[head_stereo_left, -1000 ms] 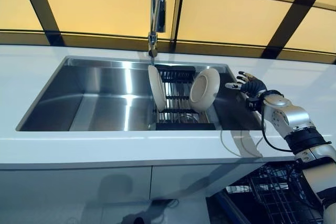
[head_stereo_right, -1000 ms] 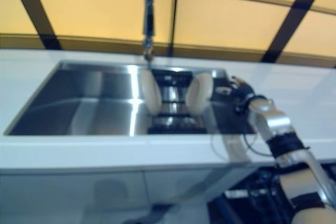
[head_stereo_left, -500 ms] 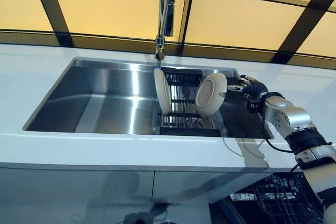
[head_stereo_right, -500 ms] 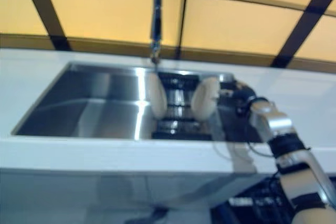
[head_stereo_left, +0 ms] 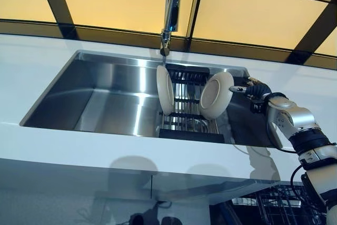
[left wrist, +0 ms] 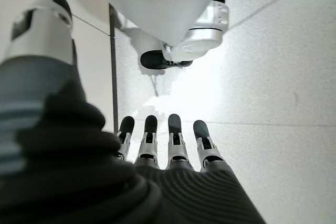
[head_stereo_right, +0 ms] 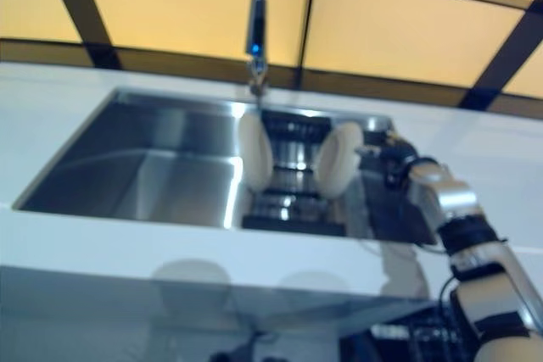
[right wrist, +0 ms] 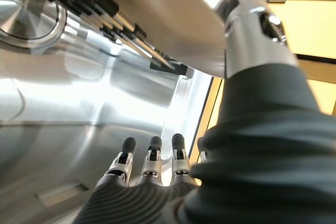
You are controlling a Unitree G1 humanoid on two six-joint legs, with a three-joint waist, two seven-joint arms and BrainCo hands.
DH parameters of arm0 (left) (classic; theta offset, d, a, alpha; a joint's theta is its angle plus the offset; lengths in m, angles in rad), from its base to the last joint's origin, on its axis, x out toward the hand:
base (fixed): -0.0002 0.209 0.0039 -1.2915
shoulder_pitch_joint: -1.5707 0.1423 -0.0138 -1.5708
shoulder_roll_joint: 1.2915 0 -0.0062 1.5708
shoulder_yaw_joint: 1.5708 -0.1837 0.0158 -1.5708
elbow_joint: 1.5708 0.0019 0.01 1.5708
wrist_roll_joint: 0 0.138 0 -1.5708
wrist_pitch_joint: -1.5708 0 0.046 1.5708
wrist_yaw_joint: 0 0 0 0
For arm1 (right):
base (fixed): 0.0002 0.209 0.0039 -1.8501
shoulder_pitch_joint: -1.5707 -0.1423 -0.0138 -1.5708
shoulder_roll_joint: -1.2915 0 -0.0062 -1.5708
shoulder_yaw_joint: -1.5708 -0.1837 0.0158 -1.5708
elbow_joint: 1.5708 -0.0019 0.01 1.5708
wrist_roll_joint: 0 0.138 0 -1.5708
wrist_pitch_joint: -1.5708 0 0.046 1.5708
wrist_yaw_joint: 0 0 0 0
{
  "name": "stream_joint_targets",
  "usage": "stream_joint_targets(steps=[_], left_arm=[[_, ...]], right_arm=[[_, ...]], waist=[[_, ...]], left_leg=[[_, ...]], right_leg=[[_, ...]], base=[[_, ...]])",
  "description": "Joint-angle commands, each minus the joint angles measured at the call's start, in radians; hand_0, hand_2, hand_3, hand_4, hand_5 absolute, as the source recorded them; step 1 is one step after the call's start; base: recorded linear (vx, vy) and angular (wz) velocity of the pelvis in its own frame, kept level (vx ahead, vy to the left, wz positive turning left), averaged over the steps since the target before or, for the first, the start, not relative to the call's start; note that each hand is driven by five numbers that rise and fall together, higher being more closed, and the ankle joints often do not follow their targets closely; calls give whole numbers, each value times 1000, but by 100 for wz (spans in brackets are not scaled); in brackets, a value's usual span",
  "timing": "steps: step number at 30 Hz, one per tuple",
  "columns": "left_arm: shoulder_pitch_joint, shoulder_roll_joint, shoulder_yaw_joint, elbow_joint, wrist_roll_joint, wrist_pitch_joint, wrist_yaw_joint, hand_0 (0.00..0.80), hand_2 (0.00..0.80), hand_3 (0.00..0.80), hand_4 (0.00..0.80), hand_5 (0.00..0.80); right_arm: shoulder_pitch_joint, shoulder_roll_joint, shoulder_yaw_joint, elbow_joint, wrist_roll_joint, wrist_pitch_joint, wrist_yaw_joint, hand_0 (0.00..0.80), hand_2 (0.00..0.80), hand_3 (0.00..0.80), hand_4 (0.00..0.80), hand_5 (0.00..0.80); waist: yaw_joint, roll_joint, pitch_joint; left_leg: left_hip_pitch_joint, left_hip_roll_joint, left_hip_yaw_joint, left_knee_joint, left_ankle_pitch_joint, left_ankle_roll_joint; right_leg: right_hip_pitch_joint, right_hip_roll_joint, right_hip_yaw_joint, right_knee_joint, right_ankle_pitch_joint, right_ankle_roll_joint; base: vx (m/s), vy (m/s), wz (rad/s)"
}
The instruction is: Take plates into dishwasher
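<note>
White plates [head_stereo_left: 216, 96], two, upright in one sink rack [head_stereo_left: 188, 126].

Sink [head_stereo_left: 105, 104]: stainless basin, set into the counter.
Counter [head_stereo_left: 31, 56]: white, surrounds basin.
Faucet [head_stereo_left: 171, 9]: chrome, rises behind basin, centred.
Backsplash [head_stereo_left: 253, 19]: amber panels, dark dividers.
Floor [left wrist: 273, 77]: pale tile.

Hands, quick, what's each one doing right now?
Left hand: open, holding nothing.
Right hand: open beside the right plate, thumb by its rim, not gripping.
</note>
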Motion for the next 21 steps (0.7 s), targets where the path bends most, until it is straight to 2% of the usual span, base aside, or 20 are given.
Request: stream_joint_targets(steps=[1,21], left_arm=[[-21,25,-27,45,47,-18,10,0,0,0,0,0],[-22,27,-27,49,25,-34,13,0,0,0,0,0]], right_arm=[[-80,-43,14,12,26,-32,2,0,0,0,0,0],[-101,-27,27,8,82,2,11,0,0,0,0,0]], waist=[[18,-14,-19],[19,-26,-5]], left_leg=[[45,-11,29,-1,-79,7],[49,-7,33,-1,-88,7]], right_leg=[[-32,-39,2,9,68,87],[-35,-44,0,11,67,92]], base=[[0,0,0],[0,0,0]])
